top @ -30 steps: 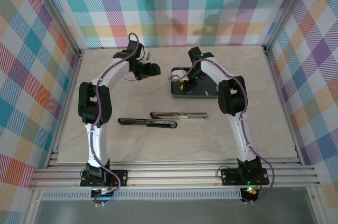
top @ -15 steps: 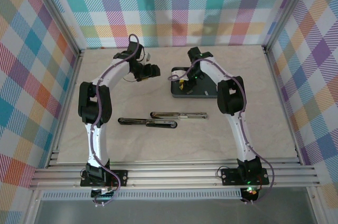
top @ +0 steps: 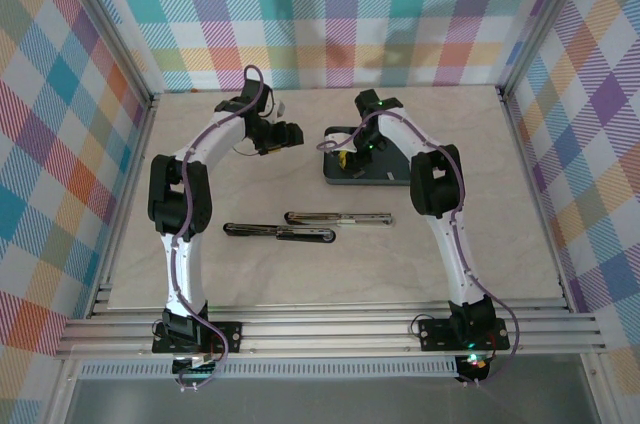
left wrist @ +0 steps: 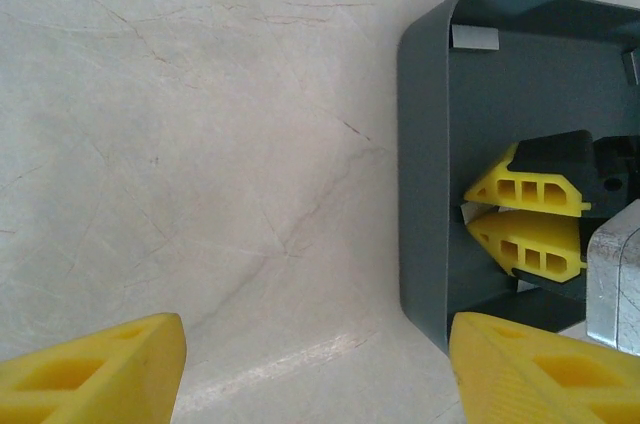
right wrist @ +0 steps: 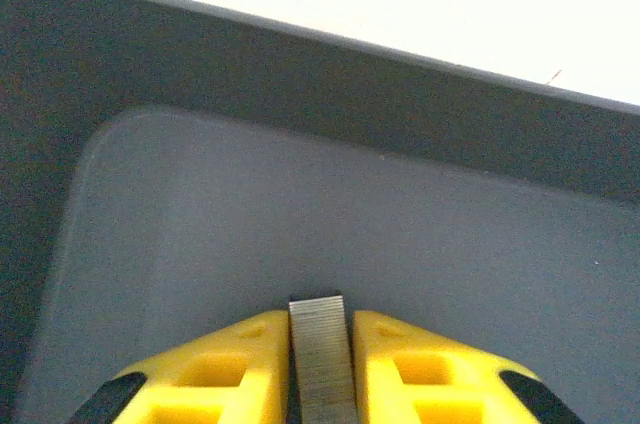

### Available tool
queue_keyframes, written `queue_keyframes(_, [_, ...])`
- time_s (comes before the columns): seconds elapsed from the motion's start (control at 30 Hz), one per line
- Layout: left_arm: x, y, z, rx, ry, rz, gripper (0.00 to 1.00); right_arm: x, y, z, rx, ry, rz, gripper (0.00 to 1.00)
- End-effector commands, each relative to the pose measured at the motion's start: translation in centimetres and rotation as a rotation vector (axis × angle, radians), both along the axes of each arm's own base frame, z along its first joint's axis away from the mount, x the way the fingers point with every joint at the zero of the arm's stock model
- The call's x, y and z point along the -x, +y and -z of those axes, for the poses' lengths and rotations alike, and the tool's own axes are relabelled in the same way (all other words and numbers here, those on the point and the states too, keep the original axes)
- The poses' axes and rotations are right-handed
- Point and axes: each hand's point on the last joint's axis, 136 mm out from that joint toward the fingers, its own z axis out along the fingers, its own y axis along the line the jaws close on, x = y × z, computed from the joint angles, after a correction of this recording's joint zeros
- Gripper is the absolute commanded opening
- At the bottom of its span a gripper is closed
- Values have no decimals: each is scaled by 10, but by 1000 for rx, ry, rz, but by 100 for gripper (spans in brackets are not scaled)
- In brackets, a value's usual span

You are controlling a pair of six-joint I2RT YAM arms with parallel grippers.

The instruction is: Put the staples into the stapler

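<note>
1. Top external view.
   - The stapler (top: 338, 217) lies opened out flat at the centre of the worktop (top: 300, 279), so its channel can be reached from above.
   - The dark grey tray (top: 375, 180) sits above and to the right of the stapler.
   - The right hand (top: 345, 150) reaches down into the left end of the tray, where the stock lies. Its grip cannot be read from here.
   - The left hand (top: 284, 134) hangs just left of the tray, apart from it. It is judged to be holding clear of the pick.

2. Left wrist view.
   - The left hand (left wrist: 318, 349) is spread wide. Nothing sits between its fingers (left wrist: 100, 374), and bare worktop (left wrist: 200, 144) lies beneath.
   - The tray (left wrist: 420, 194) occupies the right of the frame. Inside it, the right hand (left wrist: 468, 212) shows its yellow fingers drawn nearly together, tips toward the left wall.
   - A spare staple strip (left wrist: 474, 38) lies loose in the tray's upper left corner.

3. Right wrist view.
   - The right hand (right wrist: 320, 316) is closing on a staple strip (right wrist: 320, 364) at the bottom centre of the frame, one finger beside each long side.
   - The strip points straight out between the tips, over the tray (right wrist: 300, 74) floor.
   - Gripping the long sides will keep the strip in line with the fingers, which should suit sliding it lengthwise into the stapler.
</note>
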Motion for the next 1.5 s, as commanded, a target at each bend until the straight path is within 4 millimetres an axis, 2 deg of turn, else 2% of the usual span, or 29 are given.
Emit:
queue_keyframes(0.0, [4, 5, -16, -7, -29, 5, 70, 5, 5, 1, -7, 28, 1, 24])
queue_keyframes(0.27, [6, 6, -27, -1, -53, 3, 70, 1, 15, -45, -91, -13, 42, 22])
queue_keyframes(0.57, [22, 11, -45, 0, -89, 3, 70, 20, 11, -90, -137, -12, 109, 22])
queue_keyframes(0.7, [34, 14, -53, 6, -108, 2, 70, 40, 4, -105, -150, 26, 174, 22])
queue_keyframes(0.87, [55, 19, -60, 14, -132, 6, 70, 84, -3, -119, -154, 162, 301, 21])
queue_keyframes(1.13, [91, 28, -63, 15, -167, 22, 71, 156, -16, -114, -156, 344, 561, 21])
queue_keyframes(1.47, [123, 39, -46, 0, -171, 21, 71, 212, -22, -72, -87, 399, 792, 19])
